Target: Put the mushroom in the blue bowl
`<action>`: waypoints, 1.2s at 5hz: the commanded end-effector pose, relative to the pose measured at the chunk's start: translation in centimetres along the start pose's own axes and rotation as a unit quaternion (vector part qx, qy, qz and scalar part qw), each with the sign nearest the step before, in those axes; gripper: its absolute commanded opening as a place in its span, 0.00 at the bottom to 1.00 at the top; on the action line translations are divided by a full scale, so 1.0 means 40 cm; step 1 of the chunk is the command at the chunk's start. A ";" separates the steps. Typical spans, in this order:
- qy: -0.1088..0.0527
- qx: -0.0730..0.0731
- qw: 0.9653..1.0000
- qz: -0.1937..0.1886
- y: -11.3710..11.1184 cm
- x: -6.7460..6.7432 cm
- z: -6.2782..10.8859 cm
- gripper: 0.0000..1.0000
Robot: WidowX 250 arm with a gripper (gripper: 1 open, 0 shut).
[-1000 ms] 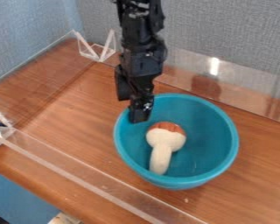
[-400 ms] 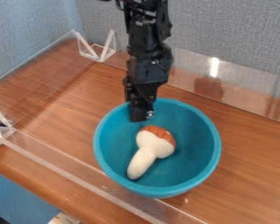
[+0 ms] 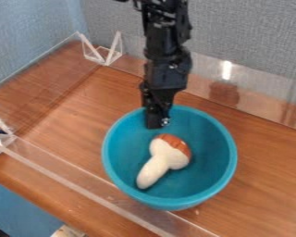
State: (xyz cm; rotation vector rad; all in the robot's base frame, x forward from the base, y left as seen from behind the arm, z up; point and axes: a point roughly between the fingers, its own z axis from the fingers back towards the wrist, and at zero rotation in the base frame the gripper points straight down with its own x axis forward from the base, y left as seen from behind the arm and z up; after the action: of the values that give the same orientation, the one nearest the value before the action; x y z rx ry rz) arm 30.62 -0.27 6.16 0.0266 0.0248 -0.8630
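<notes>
The blue bowl [image 3: 217,174] stands on the wooden table, slightly right of centre. The mushroom [image 3: 163,159] lies on its side inside it, orange-brown cap toward the far right, cream stem toward the near left. My gripper [image 3: 154,119] hangs straight down from the black arm. Its fingertips sit at the bowl's far left rim, and the jaws look shut on that rim. The gripper is apart from the mushroom, just behind its cap.
Clear acrylic walls [image 3: 64,176] fence the wooden table [image 3: 64,106] at the front, left and back. A clear acrylic bracket [image 3: 110,48] sits at the back left corner. A blue-grey wall rises behind.
The jaws closed at the bowl's rim. The bowl slid left and toward me, then a little right with the gripper. The mushroom rolled inside and now lies more diagonally.
</notes>
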 end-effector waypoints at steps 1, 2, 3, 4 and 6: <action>-0.018 0.017 0.999 -0.029 0.002 0.015 0.014 0.00; -0.022 0.019 0.998 -0.050 -0.004 0.008 0.007 0.00; -0.024 0.019 0.998 -0.054 0.013 0.026 0.025 0.00; -0.028 0.021 0.998 -0.058 0.028 0.042 0.043 0.00; -0.033 0.025 0.997 -0.070 0.034 0.060 0.050 0.00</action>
State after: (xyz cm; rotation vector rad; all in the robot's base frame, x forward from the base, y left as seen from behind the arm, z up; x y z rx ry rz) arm 32.61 -1.04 6.86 0.0204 -0.0096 -0.9982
